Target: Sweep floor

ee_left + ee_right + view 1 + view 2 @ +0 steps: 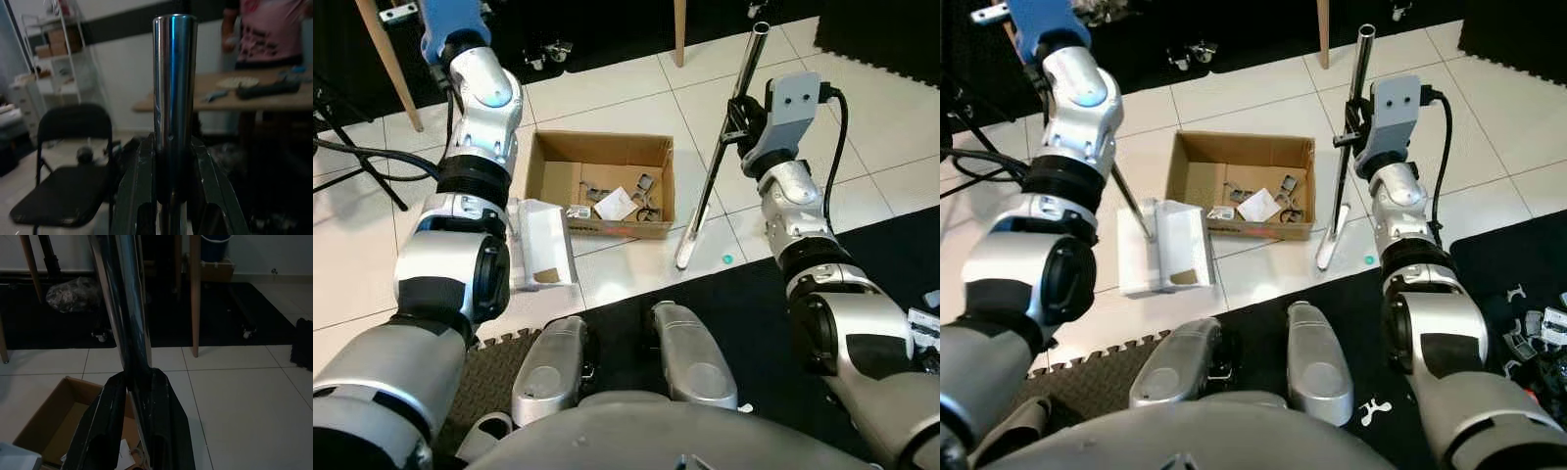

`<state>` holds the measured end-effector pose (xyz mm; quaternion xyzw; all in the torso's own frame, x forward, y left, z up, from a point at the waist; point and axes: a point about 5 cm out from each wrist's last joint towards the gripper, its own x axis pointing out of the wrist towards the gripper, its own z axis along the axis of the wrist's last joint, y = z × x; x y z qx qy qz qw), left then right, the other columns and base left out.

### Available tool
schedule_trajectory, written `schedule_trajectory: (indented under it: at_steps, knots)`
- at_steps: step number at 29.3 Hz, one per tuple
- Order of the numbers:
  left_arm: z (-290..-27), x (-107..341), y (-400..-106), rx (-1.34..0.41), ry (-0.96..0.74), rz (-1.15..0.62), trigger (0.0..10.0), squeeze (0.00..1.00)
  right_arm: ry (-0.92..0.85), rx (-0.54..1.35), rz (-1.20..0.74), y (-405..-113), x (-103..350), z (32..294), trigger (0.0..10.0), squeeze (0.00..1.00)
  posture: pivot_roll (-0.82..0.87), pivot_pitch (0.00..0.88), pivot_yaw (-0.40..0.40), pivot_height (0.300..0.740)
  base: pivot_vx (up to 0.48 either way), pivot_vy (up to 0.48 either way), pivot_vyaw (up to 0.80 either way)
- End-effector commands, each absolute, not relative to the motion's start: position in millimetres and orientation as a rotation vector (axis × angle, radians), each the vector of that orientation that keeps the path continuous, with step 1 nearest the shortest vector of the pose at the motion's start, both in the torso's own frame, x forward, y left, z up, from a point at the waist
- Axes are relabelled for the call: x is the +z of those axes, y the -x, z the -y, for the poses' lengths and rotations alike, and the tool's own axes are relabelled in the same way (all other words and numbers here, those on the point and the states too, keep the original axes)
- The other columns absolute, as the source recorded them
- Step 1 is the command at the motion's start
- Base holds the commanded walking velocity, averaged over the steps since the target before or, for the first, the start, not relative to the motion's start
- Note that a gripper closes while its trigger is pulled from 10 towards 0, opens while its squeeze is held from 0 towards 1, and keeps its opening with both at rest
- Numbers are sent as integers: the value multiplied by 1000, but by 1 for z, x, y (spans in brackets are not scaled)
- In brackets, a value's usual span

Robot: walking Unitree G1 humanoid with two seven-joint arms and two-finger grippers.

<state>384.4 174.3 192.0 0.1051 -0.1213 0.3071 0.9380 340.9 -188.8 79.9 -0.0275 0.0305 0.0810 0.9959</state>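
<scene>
Right gripper (139,396) is clamped on the broom pole (722,137), fingers (108,421) pressed on either side of the shiny tube. The pole leans slightly, top end up near the black mat, and the narrow broom head (688,245) sits on the white tile just right of the box (599,157), close to its corner. A small teal speck (727,259) lies on the tile just beside the head. Left gripper (171,161) is closed around a second metal tube, the dustpan handle (174,78), with fingers (138,191) tight against it. That handle runs down behind the left arm to the white dustpan (1163,247), which rests on the tile touching the box's left side. The box is open cardboard, holding a few small clips and a white paper scrap (615,203). The robot stands at the edge of a dark foam mat (734,313), both knees visible at the bottom. More small clips (1538,323) are scattered on the mat by the right arm. Wooden chair legs (679,29) stand behind the box. The left wrist view takes in a black folding chair (68,181), a table (234,95) and a person (269,29) in a pink shirt behind it.
</scene>
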Motion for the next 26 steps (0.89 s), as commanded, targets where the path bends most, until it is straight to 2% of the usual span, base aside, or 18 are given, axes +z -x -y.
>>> schedule_trajectory:
  at_steps: [1,7,11,15,26]
  knots:
    - [-186,205,-387,660,-263,277,10000,0,66,169,-40,-344,85,188,10000,0,-7,57,-8,740,0,0,0]
    - [-193,211,-387,680,-262,293,10000,0,66,167,-39,-344,85,189,10000,0,-7,57,-8,740,0,0,0]
    - [-176,221,-390,510,-270,366,10000,0,65,162,-39,-343,84,190,10000,0,-12,64,-7,740,0,0,0]
    - [-165,224,-391,444,-256,389,10000,0,65,160,-40,-343,84,191,10000,0,-12,64,-7,740,0,0,0]
    - [-165,226,-391,435,-248,394,10000,0,65,160,-40,-342,83,191,10000,0,-15,71,-8,740,443,0,0]
